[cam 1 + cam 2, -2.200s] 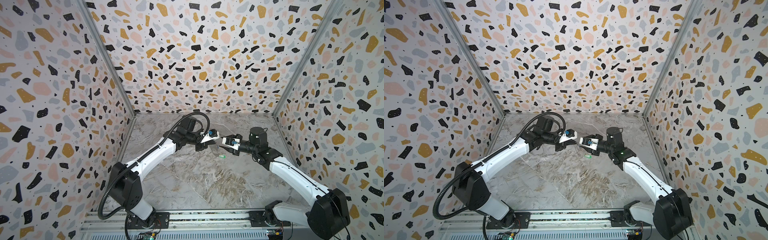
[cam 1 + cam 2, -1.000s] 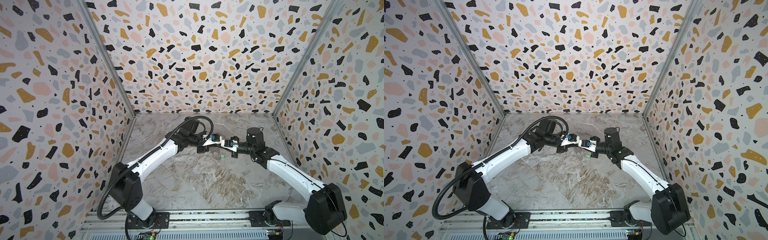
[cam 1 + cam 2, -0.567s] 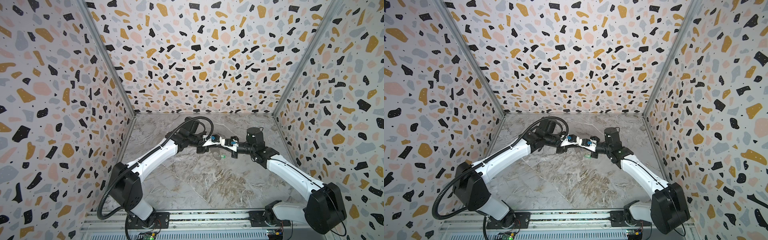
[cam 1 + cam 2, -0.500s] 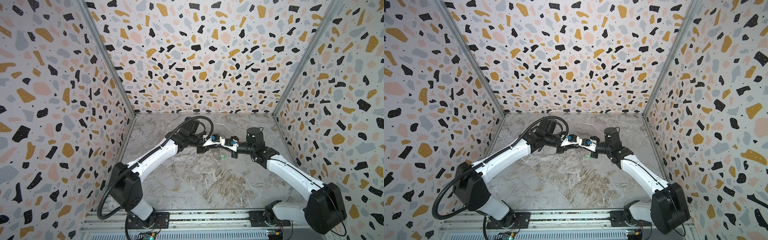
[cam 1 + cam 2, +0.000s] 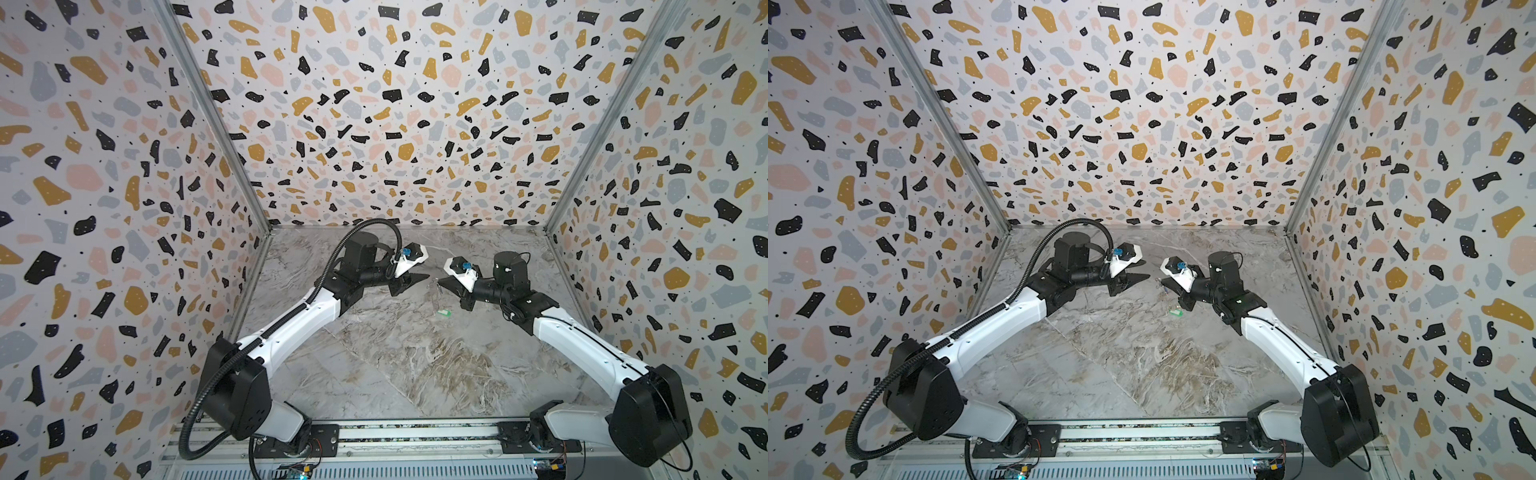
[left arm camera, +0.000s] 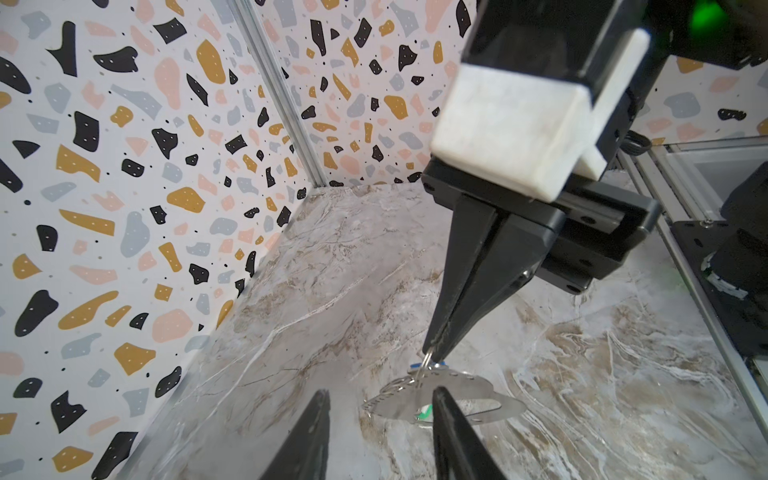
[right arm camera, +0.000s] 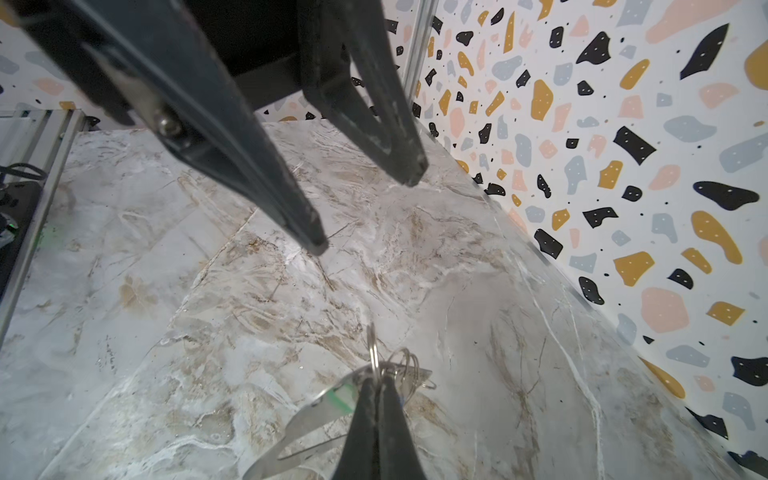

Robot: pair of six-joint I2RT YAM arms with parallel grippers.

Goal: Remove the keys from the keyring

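Right tool (image 6: 435, 352): shut on keyring (image 6: 457, 395) loop (thin hold); could slip.
Left tool (image 7: 365, 212): half-open, empty; may miss blue key (image 6: 415, 365).

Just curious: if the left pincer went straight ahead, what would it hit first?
The left pincer would probably meet the flat grey metal plate hanging from the right pincer; depth unclear.

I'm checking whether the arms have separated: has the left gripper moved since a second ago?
Yes. In both top views the left gripper has shifted slightly toward the back wall, away from the right gripper.
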